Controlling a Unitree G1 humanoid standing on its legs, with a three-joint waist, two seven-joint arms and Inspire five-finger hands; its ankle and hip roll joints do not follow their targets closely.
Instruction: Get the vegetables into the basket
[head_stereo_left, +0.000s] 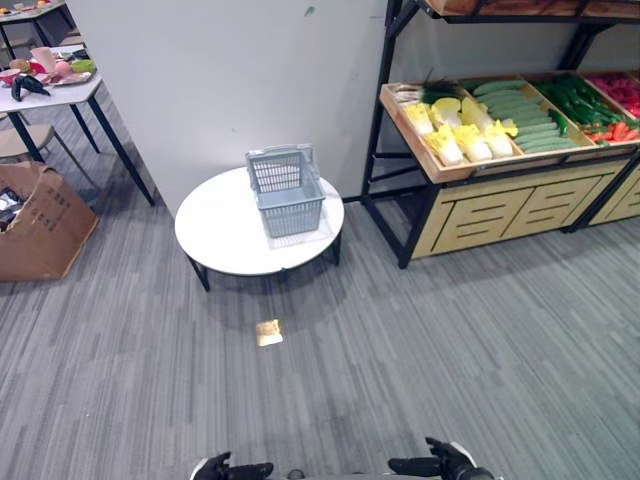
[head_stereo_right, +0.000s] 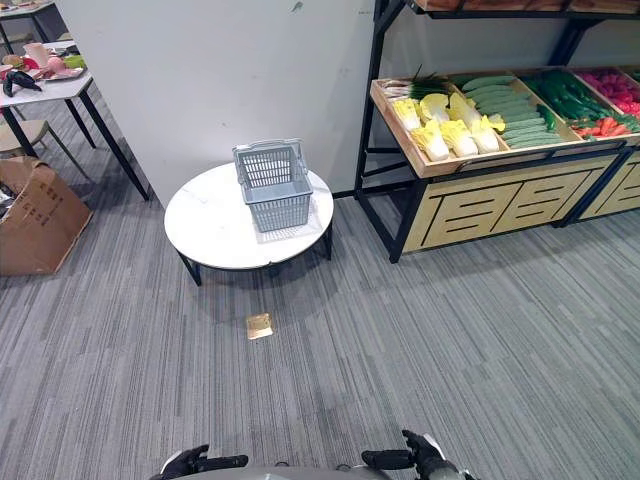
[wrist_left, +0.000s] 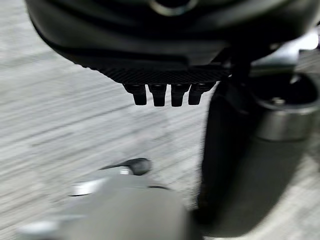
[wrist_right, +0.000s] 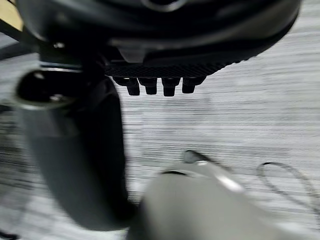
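Observation:
A grey plastic basket (head_stereo_left: 286, 190) stands upright and empty on a low round white table (head_stereo_left: 220, 235) ahead of me. The vegetables lie in a slanted wooden tray on a black shelf rack (head_stereo_left: 400, 190) to the right: pale yellow cabbages (head_stereo_left: 462, 132), green cucumbers (head_stereo_left: 525, 118), dark green peppers (head_stereo_left: 572, 98) and red ones (head_stereo_left: 615, 130). My left hand (head_stereo_left: 235, 469) and right hand (head_stereo_left: 445, 462) hang low at the near edge, far from table and shelf. Both are open and hold nothing; their fingers (wrist_left: 160, 94) (wrist_right: 150, 86) show bare over the grey carpet.
A white partition wall (head_stereo_left: 230, 80) rises behind the round table. At the left stand a brown cardboard box (head_stereo_left: 40, 220) and a white table (head_stereo_left: 55, 95) with assorted items. A small yellowish scrap (head_stereo_left: 268, 332) lies on the carpet between me and the round table.

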